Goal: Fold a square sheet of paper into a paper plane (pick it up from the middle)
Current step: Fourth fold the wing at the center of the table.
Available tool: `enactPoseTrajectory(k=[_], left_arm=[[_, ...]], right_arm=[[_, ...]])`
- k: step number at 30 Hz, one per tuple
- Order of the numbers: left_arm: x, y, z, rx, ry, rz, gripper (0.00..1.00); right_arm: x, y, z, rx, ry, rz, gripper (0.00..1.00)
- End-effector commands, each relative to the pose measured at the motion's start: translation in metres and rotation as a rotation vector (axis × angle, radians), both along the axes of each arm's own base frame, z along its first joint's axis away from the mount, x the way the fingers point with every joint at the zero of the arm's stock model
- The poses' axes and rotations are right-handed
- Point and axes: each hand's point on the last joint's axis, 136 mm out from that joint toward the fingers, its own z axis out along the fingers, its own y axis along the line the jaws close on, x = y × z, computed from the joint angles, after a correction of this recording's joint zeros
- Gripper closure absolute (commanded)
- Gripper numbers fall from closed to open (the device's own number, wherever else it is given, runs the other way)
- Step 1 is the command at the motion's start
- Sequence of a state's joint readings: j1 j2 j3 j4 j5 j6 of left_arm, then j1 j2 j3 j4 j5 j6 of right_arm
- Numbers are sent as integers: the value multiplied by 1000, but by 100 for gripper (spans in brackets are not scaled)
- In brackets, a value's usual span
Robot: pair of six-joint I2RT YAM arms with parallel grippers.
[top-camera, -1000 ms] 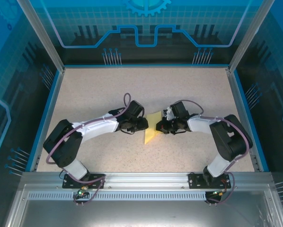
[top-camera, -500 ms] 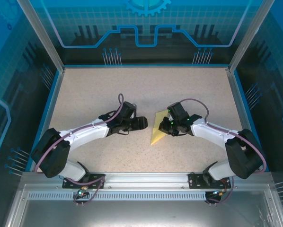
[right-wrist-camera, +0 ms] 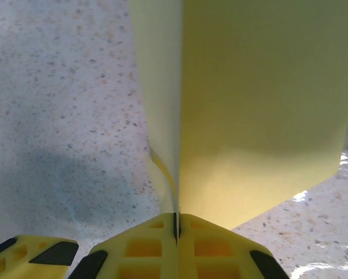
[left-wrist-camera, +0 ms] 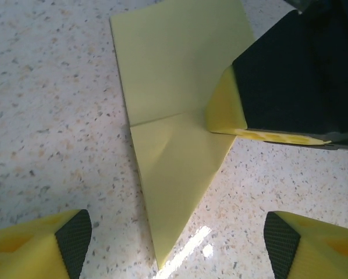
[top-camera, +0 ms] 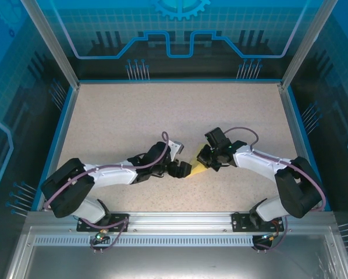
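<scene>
1. Top external view: the yellow paper [top-camera: 195, 169] was held up partly folded by the right pincer. It reached out from the right pincer [top-camera: 204, 163] towards the left pincer [top-camera: 178, 169], which stood at the paper's end farthest from the right pincer.
2. Right wrist view: the right pincer [right-wrist-camera: 177, 224] was pressed closed on the paper's [right-wrist-camera: 249, 116] edge, holding it. One layer ran edge-on straight ahead of the right pincer and a broader flap spread off to one side.
3. Left wrist view: the left pincer [left-wrist-camera: 177, 235] was spread wide and held nothing. Its pads sat either side of the paper's [left-wrist-camera: 174, 87] pointed tip, opposite the right pincer [left-wrist-camera: 229, 113].
4. Risk, in my judgement: if the left pincer closed off the crease line, the thin paper would likely crumple or take a crooked fold.
5. Risk: the paper was held only at the right pincer, so a sideways pull there could tear the edge. It could also drag the whole piece across the smooth tabletop.
6. Risk: the left pincer stood near the right pincer, so a small overshoot could knock the two together and spoil the grip.
7. Risk: the loose flap beside the right pincer could spring open once released.
8. Count: one yellow paper, two pincers on two arms, one tabletop.
</scene>
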State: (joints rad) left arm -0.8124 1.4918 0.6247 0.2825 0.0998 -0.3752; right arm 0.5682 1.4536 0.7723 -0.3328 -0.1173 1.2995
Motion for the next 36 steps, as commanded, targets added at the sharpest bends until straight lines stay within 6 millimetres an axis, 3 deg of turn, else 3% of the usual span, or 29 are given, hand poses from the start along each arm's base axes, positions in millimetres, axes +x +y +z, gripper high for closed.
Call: enactPoseTrajectory(k=[1,16,29,36], left_arm=[[0,-18,8,-27,-154,-122,22],[2,-40,-15,49,-362,-287,34],[10,-47,-28,91,-384,-312,58],[7,-46,-28,87,-368,-315,72]], right_arm=[[-6,-4,-4,8,90,-58,99],[-1,-2,5,80,166,-88,97],[-1,2,6,89,187,-64,95],[-2,-2,3,64,191,-61,83]])
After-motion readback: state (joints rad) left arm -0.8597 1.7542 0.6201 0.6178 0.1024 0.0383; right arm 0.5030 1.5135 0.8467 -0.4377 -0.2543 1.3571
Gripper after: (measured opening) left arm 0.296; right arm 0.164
